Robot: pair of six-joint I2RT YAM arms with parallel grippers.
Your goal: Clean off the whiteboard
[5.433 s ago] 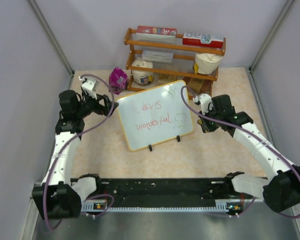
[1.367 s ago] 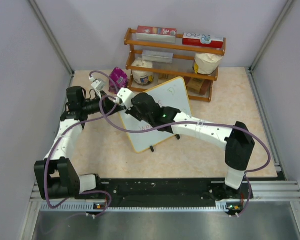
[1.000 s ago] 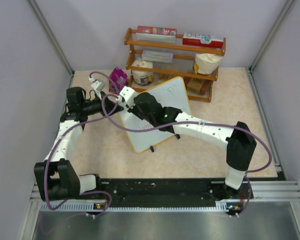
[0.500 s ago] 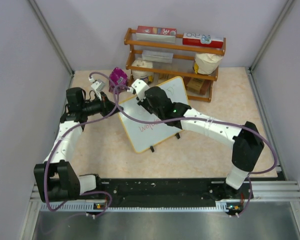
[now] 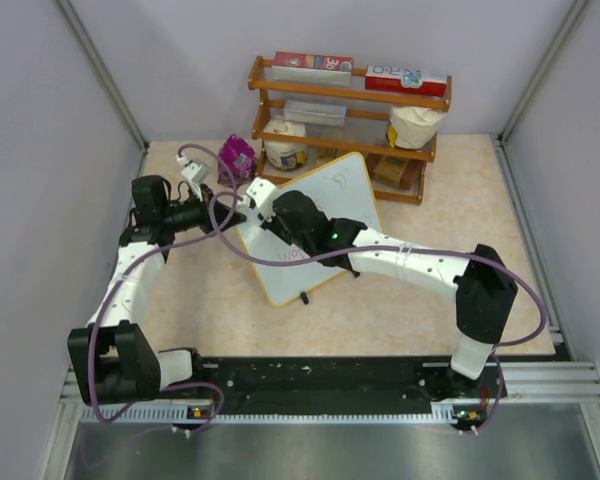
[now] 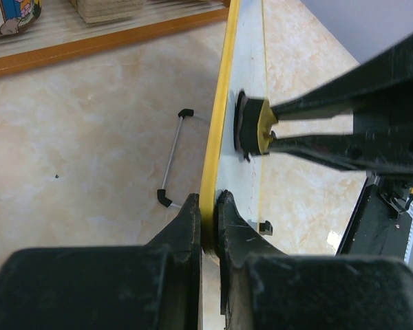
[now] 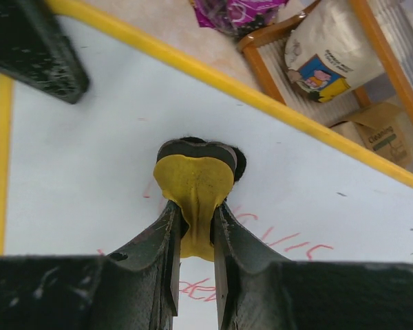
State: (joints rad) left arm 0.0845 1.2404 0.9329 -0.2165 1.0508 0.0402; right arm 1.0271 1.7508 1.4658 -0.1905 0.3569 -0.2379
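Behind the whiteboard [image 5: 352,192] stands a wooden shelf [image 5: 350,97] with bags and boxes, and a purple bag [image 5: 237,155] lies near the board's far-left corner. The right arm [image 5: 400,262] crosses the board's face and hides most of the red writing [image 7: 310,246]; the few strokes that show cannot be read. The board stands in the middle of the table [image 5: 450,210], leaning back, its face toward the arms and its long axis running from near-left to far-right. The left gripper [image 6: 206,206] is clamped on its yellow left edge. The right gripper [image 7: 193,223] pinches a yellow eraser [image 7: 193,180] against the white surface.

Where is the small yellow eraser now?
The eraser sits mid right wrist view, pinched by the right gripper against the yellow-framed whiteboard, near the left gripper.
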